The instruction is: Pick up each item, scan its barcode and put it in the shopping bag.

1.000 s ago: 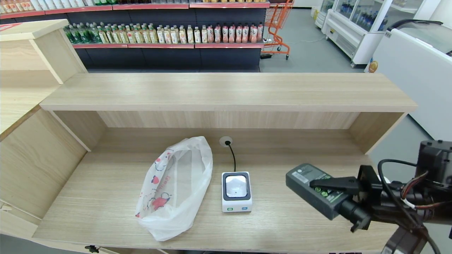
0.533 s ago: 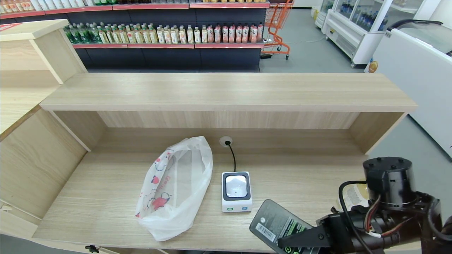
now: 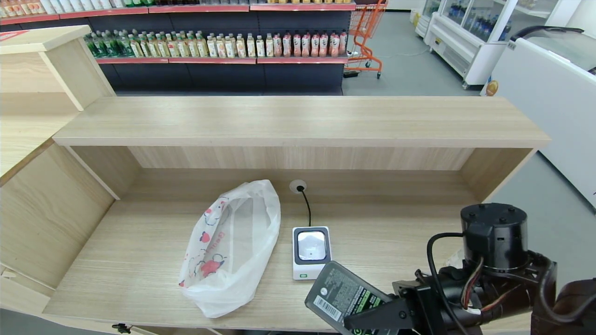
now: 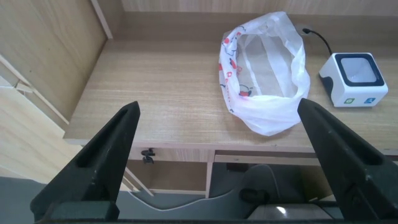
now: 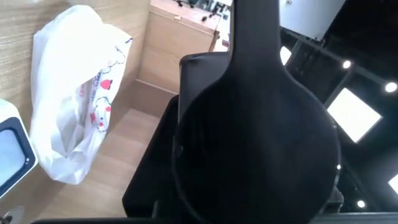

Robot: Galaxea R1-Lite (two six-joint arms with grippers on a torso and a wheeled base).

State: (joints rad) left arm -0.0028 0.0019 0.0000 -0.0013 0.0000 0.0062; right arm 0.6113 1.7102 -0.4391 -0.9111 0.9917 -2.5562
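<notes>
Packet: dark, flat, barcode label facing up. It is clamped at its near end in my right gripper, over the counter front, just beside the scanner. Probably light and slick; stiff box or pouch, I cannot tell. Best held by the edges, barcode uncovered. Shopping bag: limp, lying left of the scanner. Left gripper: spread wide, empty.
</notes>
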